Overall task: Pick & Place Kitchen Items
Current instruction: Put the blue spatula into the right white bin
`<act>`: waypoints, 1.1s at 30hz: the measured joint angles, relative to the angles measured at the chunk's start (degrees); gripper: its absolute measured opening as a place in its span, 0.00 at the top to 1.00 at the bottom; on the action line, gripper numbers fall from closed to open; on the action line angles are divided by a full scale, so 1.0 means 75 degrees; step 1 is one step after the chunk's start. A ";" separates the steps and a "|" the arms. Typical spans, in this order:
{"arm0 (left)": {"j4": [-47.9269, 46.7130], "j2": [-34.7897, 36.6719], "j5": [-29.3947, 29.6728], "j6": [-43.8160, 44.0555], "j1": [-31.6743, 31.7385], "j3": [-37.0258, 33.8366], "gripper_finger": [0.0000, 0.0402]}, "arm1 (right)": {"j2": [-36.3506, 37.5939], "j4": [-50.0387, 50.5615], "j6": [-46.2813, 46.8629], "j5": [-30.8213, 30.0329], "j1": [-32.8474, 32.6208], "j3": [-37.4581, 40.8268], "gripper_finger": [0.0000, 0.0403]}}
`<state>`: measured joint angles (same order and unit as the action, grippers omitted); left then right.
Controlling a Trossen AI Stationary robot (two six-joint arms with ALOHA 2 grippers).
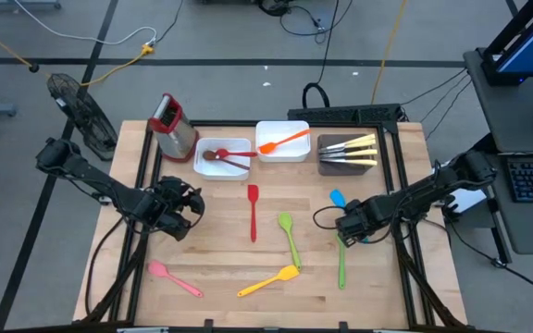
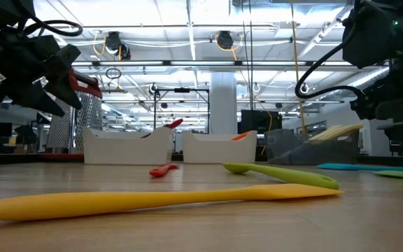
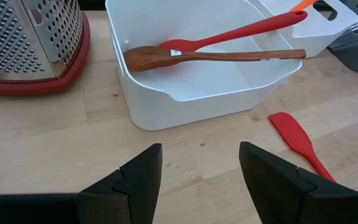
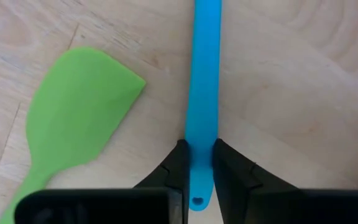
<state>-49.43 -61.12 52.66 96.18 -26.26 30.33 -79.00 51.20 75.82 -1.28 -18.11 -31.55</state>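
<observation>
- Pinching the slim blue silicone-looking utensil handle [image 4: 202, 112] near its hanging-hole end, my right tool [image 4: 197, 171] has its fingers drawn narrow on either side of it; the utensil lies flat on the pale wooden bench [image 1: 220, 268], right of centre, its blue head [image 1: 337, 198] showing just past the tool in the high view.
- I judge it light and slightly flexible, with a smooth skin that could slide between the dark pads; gripped this close to the end, the long part may droop or swing once lifted, so I would lift slowly and keep it level.
- Just beside it lies the flat green spatula blade [image 4: 73, 118], apart from the blue handle, so it should stay put if I rise straight up.
- Farther out on the bench are a second green spoon [image 1: 289, 236], a yellow spatula [image 1: 268, 280], a red spatula [image 1: 253, 211] and a pink one [image 1: 174, 278], all likely similar to handle: take each at mid-handle for balance.
- The white rectangular tray [image 3: 241, 93] already holds a brown wooden spoon [image 3: 210, 56] and a red spoon [image 3: 235, 34].
- My left tool [image 3: 201, 177] hovers with its fingers wide, holding nothing, near that tray.
</observation>
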 joint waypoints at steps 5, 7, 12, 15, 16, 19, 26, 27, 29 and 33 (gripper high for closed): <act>0.0002 0.0001 0.0000 0.0006 0.0000 0.0000 0.45 | 0.0072 -0.0029 -0.0004 -0.0002 0.0003 -0.0003 0.91; 0.0000 0.0001 0.0000 0.0006 0.0000 0.0000 0.45 | 0.0196 -0.0078 0.0004 -0.0019 0.0006 -0.0003 0.91; 0.0002 0.0000 0.0000 0.0009 -0.0001 0.0000 0.46 | 0.0510 -0.0128 0.0031 -0.0073 0.0015 -0.0003 0.91; 0.0003 0.0000 -0.0003 0.0009 -0.0003 0.0000 0.46 | 0.0572 -0.0118 0.0034 -0.0087 0.0015 -0.0009 0.91; 0.0003 0.0000 -0.0001 0.0009 -0.0001 0.0000 0.46 | 0.0576 -0.0115 0.0036 -0.0086 0.0016 -0.0009 0.91; 0.0003 0.0001 -0.0002 0.0009 0.0000 0.0000 0.46 | 0.0579 -0.0124 0.0034 -0.0084 0.0017 -0.0009 0.91; 0.0006 0.0003 -0.0003 0.0009 0.0000 0.0000 0.46 | 0.0757 -0.0228 0.0029 -0.0056 0.0017 -0.0009 0.91; 0.0004 0.0001 -0.0003 0.0009 -0.0001 0.0000 0.46 | 0.0830 -0.0244 0.0033 -0.0055 0.0017 -0.0009 0.91; 0.0006 0.0000 -0.0003 0.0009 -0.0002 0.0000 0.46 | 0.0988 -0.0281 0.0090 -0.0055 0.0017 -0.0009 0.91; 0.0006 0.0003 -0.0003 0.0009 -0.0003 0.0000 0.46 | 0.1346 -0.0271 0.0209 -0.0094 0.0017 -0.0009 0.91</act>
<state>-49.39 -61.10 52.64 96.25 -26.28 30.33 -68.90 49.17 77.38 -1.98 -17.98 -31.62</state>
